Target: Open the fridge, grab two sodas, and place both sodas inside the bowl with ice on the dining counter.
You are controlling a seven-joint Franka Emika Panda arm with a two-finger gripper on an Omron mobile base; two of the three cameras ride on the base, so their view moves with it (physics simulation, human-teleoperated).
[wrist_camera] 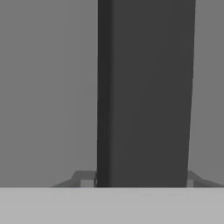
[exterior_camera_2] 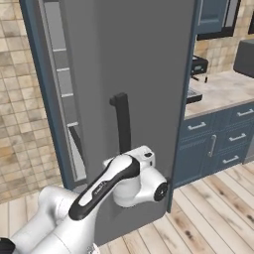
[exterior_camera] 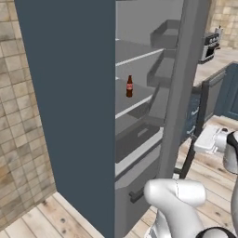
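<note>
Fridge (exterior_camera: 69, 93) door (exterior_camera_2: 144, 74) swung partly open, shelves exposed. Cola bottle (exterior_camera: 129, 87) upright on a middle shelf, near the front edge, alone there. Second soda not made out. Hand (exterior_camera_2: 144, 156) around the middle of the door handle (exterior_camera_2: 122, 124); handle bar (wrist_camera: 146, 92) looms close ahead in hand view. Fingers visible on either side, clamped on the bar. Door: rigid, probably heavy, pivots on its hinge; best pulled by the bar. Bottle: likely light, stiff, smooth, top-heavy and tippable; best pinched across the labelled body, below the neck.
</note>
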